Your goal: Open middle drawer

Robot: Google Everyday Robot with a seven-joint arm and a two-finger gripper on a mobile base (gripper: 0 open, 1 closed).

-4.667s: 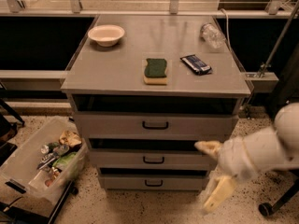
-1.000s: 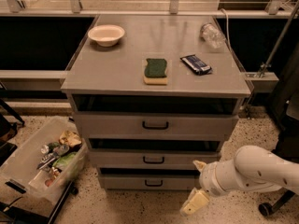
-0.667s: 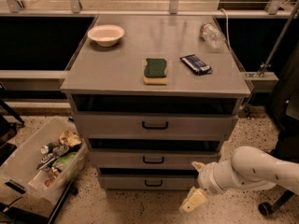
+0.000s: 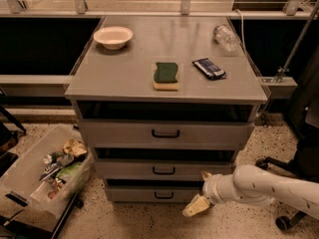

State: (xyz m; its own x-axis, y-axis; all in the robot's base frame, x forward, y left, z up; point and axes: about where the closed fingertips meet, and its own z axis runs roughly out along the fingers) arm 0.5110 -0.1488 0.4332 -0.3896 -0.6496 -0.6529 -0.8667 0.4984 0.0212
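middle drawer (image 4: 133,170): second of the three grey fronts on the cabinet, little black loop handle (image 4: 164,171) dead centre. The front sits in line with the other two, so it looks shut to me.

gripper (image 4: 199,191): low down at the cabinet's front right corner, on the end of a white arm (image 4: 269,187) reaching in from the right. Its two cream fingers (image 4: 195,206) are spread well apart with nothing between them. The upper one points up by the right end of the middle drawer, the lower one hangs in front of the bottom drawer (image 4: 134,195). It's well to the right of the handle.

top drawer (image 4: 119,133): tallest front, same kind of handle.

cabinet top (image 4: 124,71): white bowl (image 4: 113,36) back left, green-and-yellow sponge (image 4: 165,75) in the middle, dark packet (image 4: 209,68) just right of it, clear bottle (image 4: 227,37) lying back right.

writing: the packet has light print on it, too small to read.

floor left: clear plastic bin (image 4: 30,176) of crumpled trash.
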